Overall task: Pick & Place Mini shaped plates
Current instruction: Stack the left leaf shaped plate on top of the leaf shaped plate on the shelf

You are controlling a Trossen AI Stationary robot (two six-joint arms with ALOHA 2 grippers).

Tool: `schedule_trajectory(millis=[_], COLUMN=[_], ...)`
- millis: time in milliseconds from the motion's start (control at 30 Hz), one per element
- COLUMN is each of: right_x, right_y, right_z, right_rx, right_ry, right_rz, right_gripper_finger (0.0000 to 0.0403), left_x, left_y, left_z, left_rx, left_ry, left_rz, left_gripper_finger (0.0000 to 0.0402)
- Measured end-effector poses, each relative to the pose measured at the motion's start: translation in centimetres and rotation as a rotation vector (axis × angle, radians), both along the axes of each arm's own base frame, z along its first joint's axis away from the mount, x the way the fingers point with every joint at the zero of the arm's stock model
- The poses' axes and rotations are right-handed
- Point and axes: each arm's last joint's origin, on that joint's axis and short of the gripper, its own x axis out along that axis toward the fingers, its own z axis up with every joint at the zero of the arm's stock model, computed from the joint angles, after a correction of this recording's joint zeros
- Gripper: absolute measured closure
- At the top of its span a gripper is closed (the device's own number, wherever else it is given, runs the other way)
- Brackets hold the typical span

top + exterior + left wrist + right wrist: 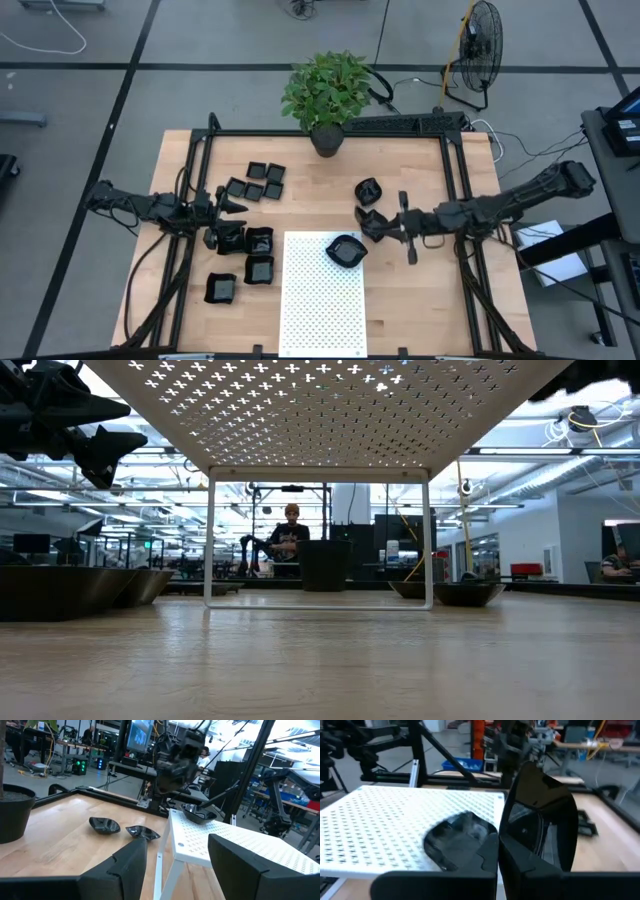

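Several glossy black mini plates (255, 182) lie flat on the table's left half, under and around my left gripper (238, 207), which is open and holds nothing. One rounded plate (346, 250) rests on the white dotted mat (320, 300), a raised panel on legs. Another plate (368, 189) lies on the wood to the right of the mat's far end. My right gripper (378, 228) is beside the mat's far right corner and is shut on a black plate (540, 805). The right wrist view also shows the plate on the mat (455, 839). My right gripper pinches the black plate between its two fingers at the plate's lower rim (520, 845). The fingers come in level from the table's right side. The plate stands on edge, tilted, above the fingers and clear of the table and the mat.
A potted plant (326, 95) stands at the table's far edge. A black frame (330, 132) runs around the tabletop. The mat's legs (210, 540) stand on the wood. People sit in the room beyond the table (290, 535). Bare wood lies right of the mat (420, 300).
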Motion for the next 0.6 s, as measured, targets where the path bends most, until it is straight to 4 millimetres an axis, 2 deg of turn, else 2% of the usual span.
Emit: schedule_trajectory(millis=[167, 333, 467, 600], right_x=[0.9, 3.2, 5.6, 7.8], right_y=[2.8, 6.5, 9.3, 11.1], right_z=[3.1, 6.1, 6.9, 6.9], right_rx=[-0.094, -0.168, -0.188, -0.153], right_ry=[0.047, 0.132, 0.246, 0.377], right_rz=[-0.049, -0.066, -0.144, -0.231], right_gripper_finger=[0.0403, 0.0403, 0.0403, 0.0403], left_x=[0.0, 0.0, 0.0, 0.0], left_y=[0.0, 0.0, 0.0, 0.0], left_z=[0.0, 0.0, 0.0, 0.0], left_rx=[0.0, 0.0, 0.0, 0.0], left_ry=[0.0, 0.0, 0.0, 0.0], left_rz=[0.0, 0.0, 0.001, 0.0], left_gripper_finger=[0.0188, 0.0188, 0.0188, 0.0188])
